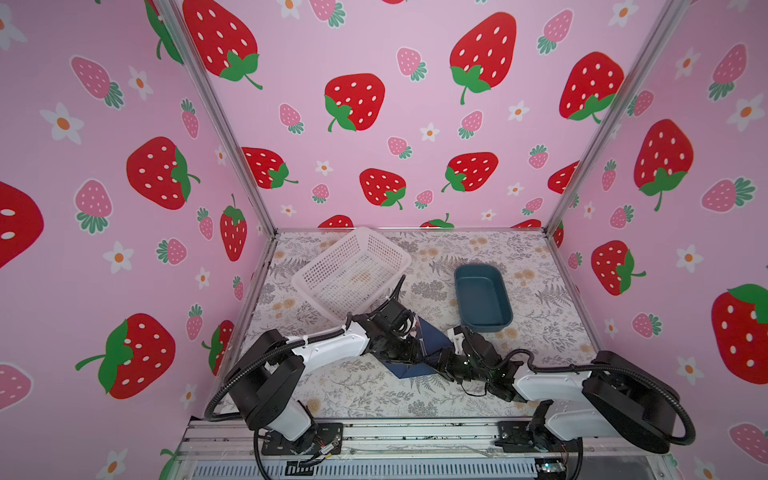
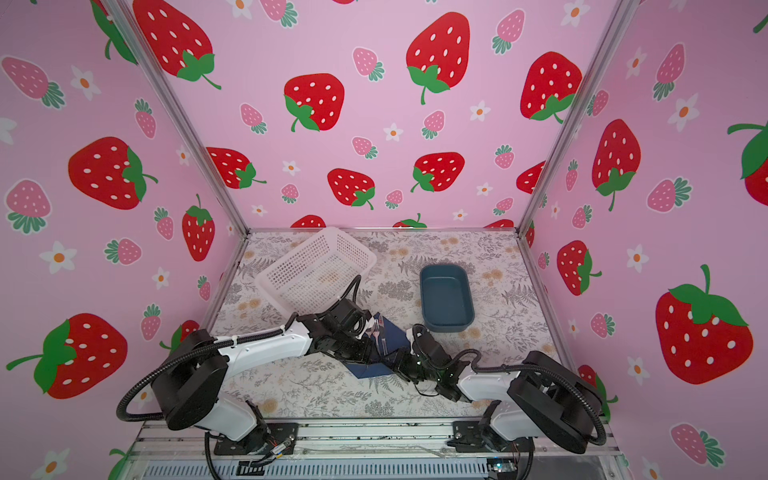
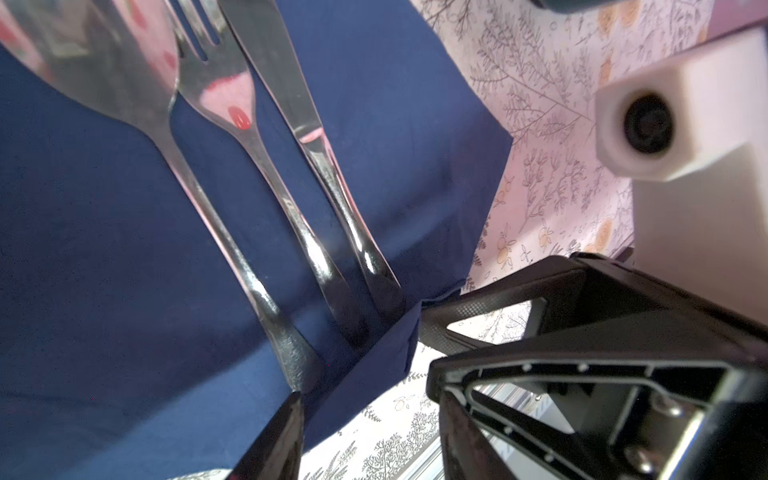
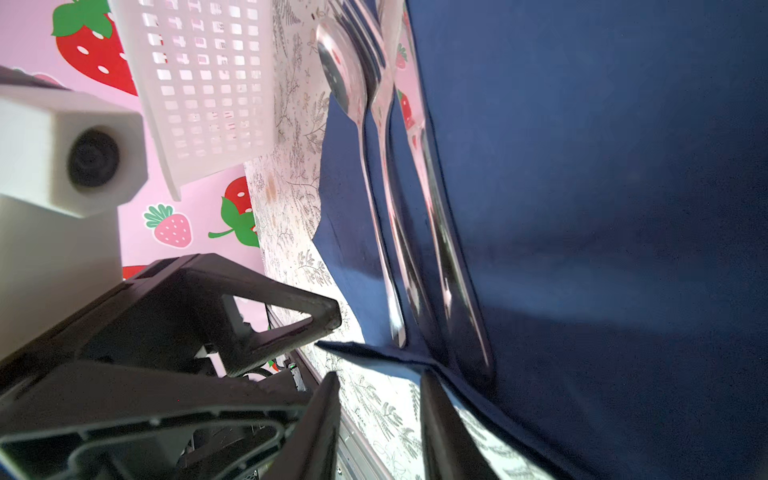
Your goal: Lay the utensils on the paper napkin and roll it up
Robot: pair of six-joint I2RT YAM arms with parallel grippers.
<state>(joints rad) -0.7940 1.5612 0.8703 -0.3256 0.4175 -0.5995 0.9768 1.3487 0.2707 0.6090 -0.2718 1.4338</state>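
Floral table [image 1: 365, 390]; napkin [image 1: 436, 338] mostly occluded; utensils [image 2: 376, 330] barely visible overhead.

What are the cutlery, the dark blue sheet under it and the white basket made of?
The fork, spoon and knife look like polished metal: they mirror the pink walls and strawberries. The napkin looks like thin matte paper, possibly cloth: it creases softly and folds over at one edge. The basket seems moulded white plastic, with a regular grid of holes.

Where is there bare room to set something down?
Bare cloth: the front strip before the rail, the right side beyond the teal tray, the gap between tray and white basket. Crowded: front centre, left gripper and right gripper at the napkin holding the utensils.
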